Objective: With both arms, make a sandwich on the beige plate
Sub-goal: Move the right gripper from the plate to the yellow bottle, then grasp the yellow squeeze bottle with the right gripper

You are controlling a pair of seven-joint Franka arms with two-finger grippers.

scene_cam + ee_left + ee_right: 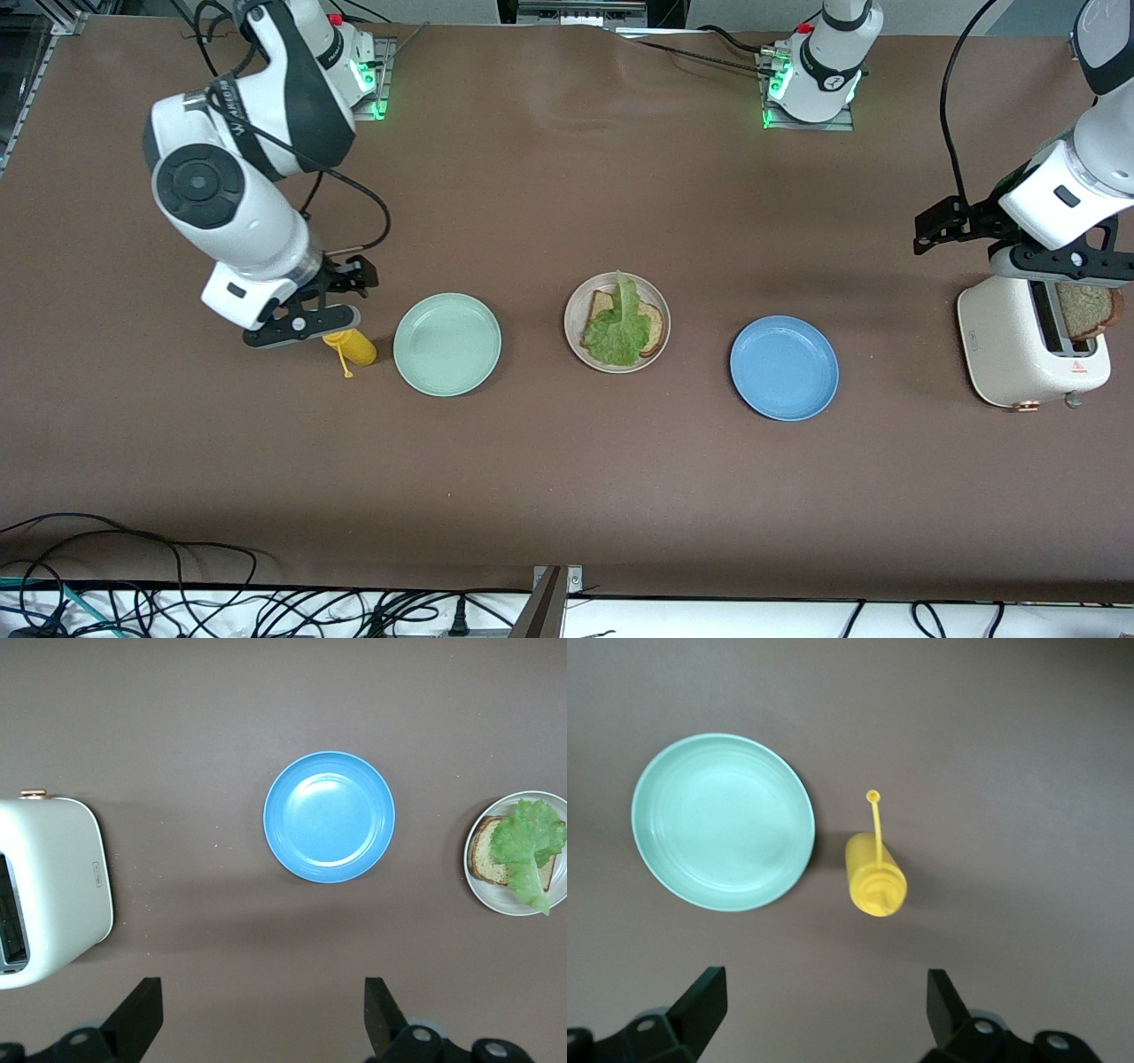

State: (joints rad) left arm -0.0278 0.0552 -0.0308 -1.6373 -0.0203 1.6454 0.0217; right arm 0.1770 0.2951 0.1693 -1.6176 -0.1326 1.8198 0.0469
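Sandwich: you have it half built, one slice of toasted bread [651,326] lying on the beige plate [617,322] with a ruffled lettuce leaf [617,330] draped over it; no top slice is on it.
Beige plate: you'll find it in the middle of the counter [567,461], between the mint green plate [447,344] and the blue plate [784,368], all three in a row and well apart.
Second slice: it stands in a slot of the white toaster [1032,350] at the left arm's end of the counter, sticking up out of the top.
Left gripper: your left gripper [261,1014] hangs over the toaster, fingers spread wide with nothing between them; its wrist view looks down on the toaster, the blue plate and the beige plate.
Right gripper: your right gripper [824,1010] hangs over the yellow squeeze bottle [353,347], fingers spread wide and holding nothing.
Yellow squeeze bottle: it sits just beside the mint green plate, toward the right arm's end of the counter, with its thin nozzle pointing toward the front camera.
Mint green plate: nothing lies on it.
Blue plate: nothing lies on it; it sits slightly nearer to the front camera than the beige plate.
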